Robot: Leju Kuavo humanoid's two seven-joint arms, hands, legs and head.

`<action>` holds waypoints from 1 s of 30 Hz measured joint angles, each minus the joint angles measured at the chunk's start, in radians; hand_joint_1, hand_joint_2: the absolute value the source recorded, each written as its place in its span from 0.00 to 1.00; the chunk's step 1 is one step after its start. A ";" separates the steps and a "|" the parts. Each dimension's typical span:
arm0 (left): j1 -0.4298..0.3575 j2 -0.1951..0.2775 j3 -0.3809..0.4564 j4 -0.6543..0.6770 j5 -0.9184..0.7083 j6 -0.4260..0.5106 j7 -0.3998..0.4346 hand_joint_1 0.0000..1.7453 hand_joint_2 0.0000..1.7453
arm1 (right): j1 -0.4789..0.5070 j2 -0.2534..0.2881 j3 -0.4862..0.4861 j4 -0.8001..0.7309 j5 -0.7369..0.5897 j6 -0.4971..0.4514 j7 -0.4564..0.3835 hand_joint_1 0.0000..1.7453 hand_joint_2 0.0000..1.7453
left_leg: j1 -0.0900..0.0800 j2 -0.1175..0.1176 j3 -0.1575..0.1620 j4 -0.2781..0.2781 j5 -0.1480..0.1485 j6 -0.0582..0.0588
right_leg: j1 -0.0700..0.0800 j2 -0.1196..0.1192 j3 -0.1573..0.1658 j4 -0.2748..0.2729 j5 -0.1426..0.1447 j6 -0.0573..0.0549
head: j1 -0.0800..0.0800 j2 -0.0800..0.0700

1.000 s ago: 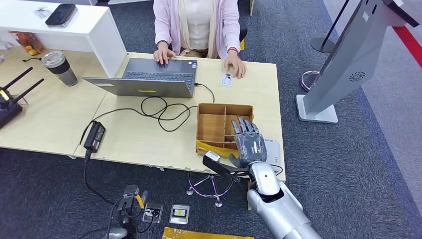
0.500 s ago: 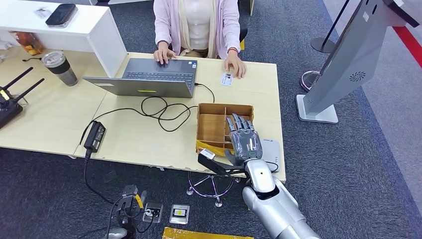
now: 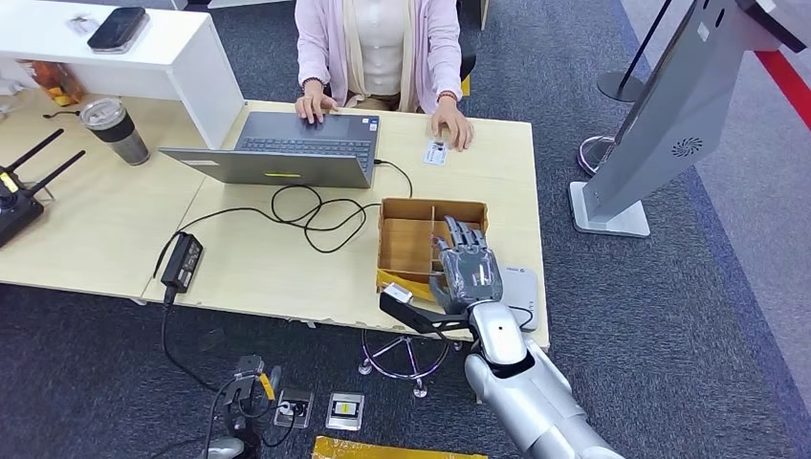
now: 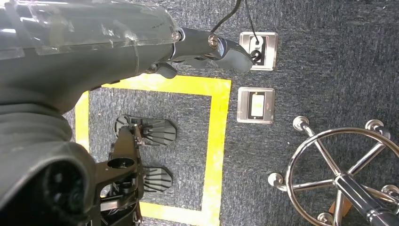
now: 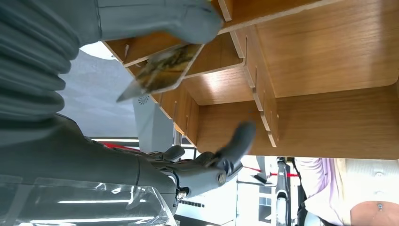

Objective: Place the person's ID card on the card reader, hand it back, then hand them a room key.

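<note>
The right hand (image 3: 469, 271) hangs over the near right part of the wooden compartment box (image 3: 406, 244), palm down with its fingers (image 3: 466, 239) stretched out above the dividers. From the right wrist view the thumb (image 5: 160, 21) rests against a room key card (image 5: 162, 70) that stands tilted in one of the box's small compartments, while the other fingers (image 5: 235, 141) stay spread apart from it, so I cannot tell whether the card is actually gripped. Just beside the hand, to its right on the desk (image 3: 258, 268), lies the flat grey card reader (image 3: 521, 287) with nothing on it. The ID card (image 3: 436, 152) lies well away at the far edge of the desk, touching the fingertips of the person's hand (image 3: 451, 122); the person (image 3: 378, 48) sits across from the robot in a pink cardigan, their other hand on the open laptop (image 3: 287, 148). A black cable (image 3: 306, 210) loops from the laptop across the desk to a power brick (image 3: 182, 260). Further left stand a lidded tumbler (image 3: 115, 129) and a black router (image 3: 19, 196). The left hand (image 4: 197, 49) hangs low over the dark carpet, fingers curled in around nothing, above yellow floor tape (image 4: 216, 136), floor sockets (image 4: 256, 104) and the chrome base of a stool (image 4: 339, 174).
</note>
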 joint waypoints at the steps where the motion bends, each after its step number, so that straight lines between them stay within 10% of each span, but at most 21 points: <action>1: 0.000 0.000 0.001 0.000 0.000 0.000 -0.001 0.00 0.00 | -0.002 0.001 0.000 0.003 0.000 -0.001 0.000 0.00 1.00 | 0.000 0.000 0.000 0.000 0.000 0.000 | 0.000 0.000 0.000 0.000 0.000 0.000 | 0.000 0.000; 30: 0.023 0.011 0.019 0.001 0.010 0.001 -0.032 0.00 0.00 | -0.031 -0.018 -0.015 0.000 0.016 0.062 0.057 0.00 1.00 | 0.000 0.000 0.000 0.000 0.000 0.000 | 0.000 0.000 0.000 0.000 0.000 0.000 | 0.000 0.000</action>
